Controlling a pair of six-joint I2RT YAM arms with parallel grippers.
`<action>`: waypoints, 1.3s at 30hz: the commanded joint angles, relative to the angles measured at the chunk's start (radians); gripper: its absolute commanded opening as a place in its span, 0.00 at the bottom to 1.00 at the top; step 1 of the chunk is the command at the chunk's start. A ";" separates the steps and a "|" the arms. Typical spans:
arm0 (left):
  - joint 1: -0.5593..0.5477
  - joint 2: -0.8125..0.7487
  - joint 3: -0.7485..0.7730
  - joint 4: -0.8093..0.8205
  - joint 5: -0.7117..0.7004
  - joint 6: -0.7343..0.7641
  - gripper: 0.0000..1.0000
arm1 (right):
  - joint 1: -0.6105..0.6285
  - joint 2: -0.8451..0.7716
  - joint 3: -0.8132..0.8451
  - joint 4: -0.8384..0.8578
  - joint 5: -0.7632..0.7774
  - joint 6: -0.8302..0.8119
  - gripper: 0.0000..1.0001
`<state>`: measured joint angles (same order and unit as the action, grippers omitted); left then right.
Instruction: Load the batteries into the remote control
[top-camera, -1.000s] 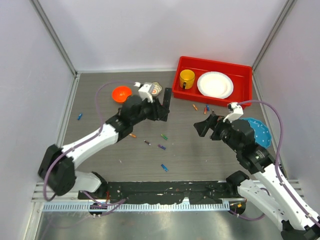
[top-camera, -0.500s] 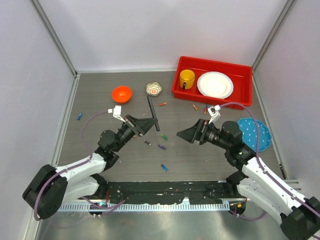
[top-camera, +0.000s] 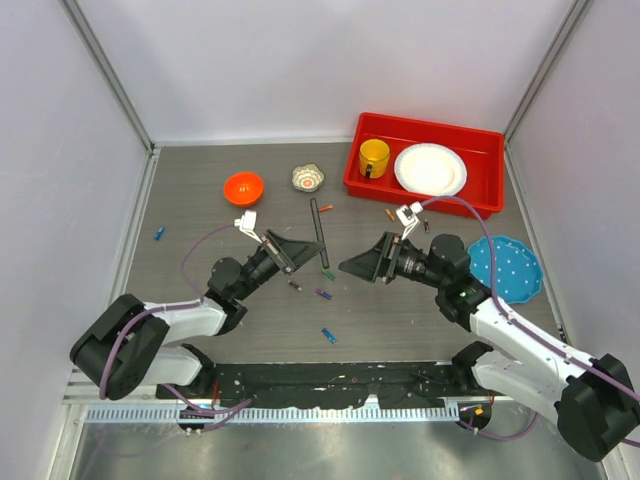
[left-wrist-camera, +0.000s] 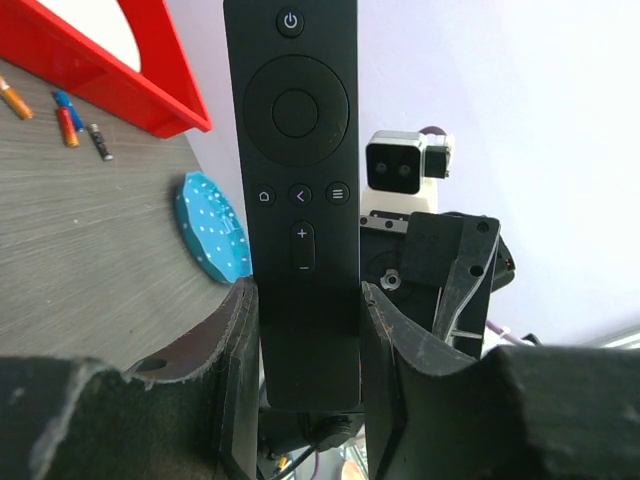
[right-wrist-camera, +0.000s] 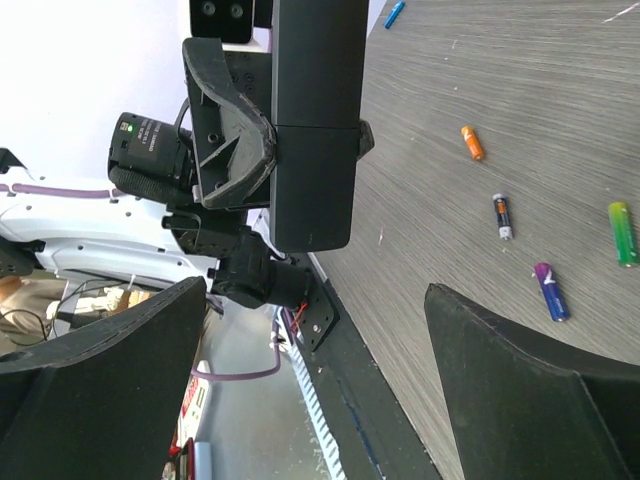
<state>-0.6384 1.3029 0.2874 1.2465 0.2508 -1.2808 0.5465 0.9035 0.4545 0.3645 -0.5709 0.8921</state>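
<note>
The remote control (top-camera: 320, 232) is a slim black bar held up over the middle of the table by its lower end, with my left gripper (top-camera: 285, 252) shut on it. In the left wrist view its button face (left-wrist-camera: 300, 200) sits between my fingers (left-wrist-camera: 238, 345). My right gripper (top-camera: 360, 268) stands open just right of it, jaws wide and empty. The right wrist view shows the remote's plain back (right-wrist-camera: 312, 120) ahead of the right gripper (right-wrist-camera: 315, 370). Loose batteries lie below: green (top-camera: 328, 272), purple (top-camera: 323, 294), blue (top-camera: 328, 335); also orange (right-wrist-camera: 472, 142).
A red tray (top-camera: 352, 180) at the back right holds a yellow cup (top-camera: 375, 157) and a white plate (top-camera: 430, 169). An orange bowl (top-camera: 243, 187) and a small patterned bowl (top-camera: 308, 178) stand at the back. A blue dotted plate (top-camera: 508, 268) lies right. More batteries (top-camera: 390, 213) lie by the tray.
My left arm has drawn back and brought the remote slightly toward the front. My right gripper has swung left to face it, still open.
</note>
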 joint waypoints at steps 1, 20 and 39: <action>0.005 0.016 0.059 0.300 0.062 -0.028 0.00 | 0.036 0.043 0.067 0.057 0.000 -0.051 0.95; -0.004 0.024 0.065 0.300 0.097 -0.051 0.00 | 0.096 0.230 0.133 0.252 0.014 0.001 0.86; -0.004 0.022 0.065 0.300 0.097 -0.045 0.00 | 0.115 0.279 0.112 0.312 -0.017 0.021 0.51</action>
<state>-0.6403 1.3331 0.3275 1.2839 0.3336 -1.3281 0.6548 1.1847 0.5545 0.5980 -0.5694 0.9096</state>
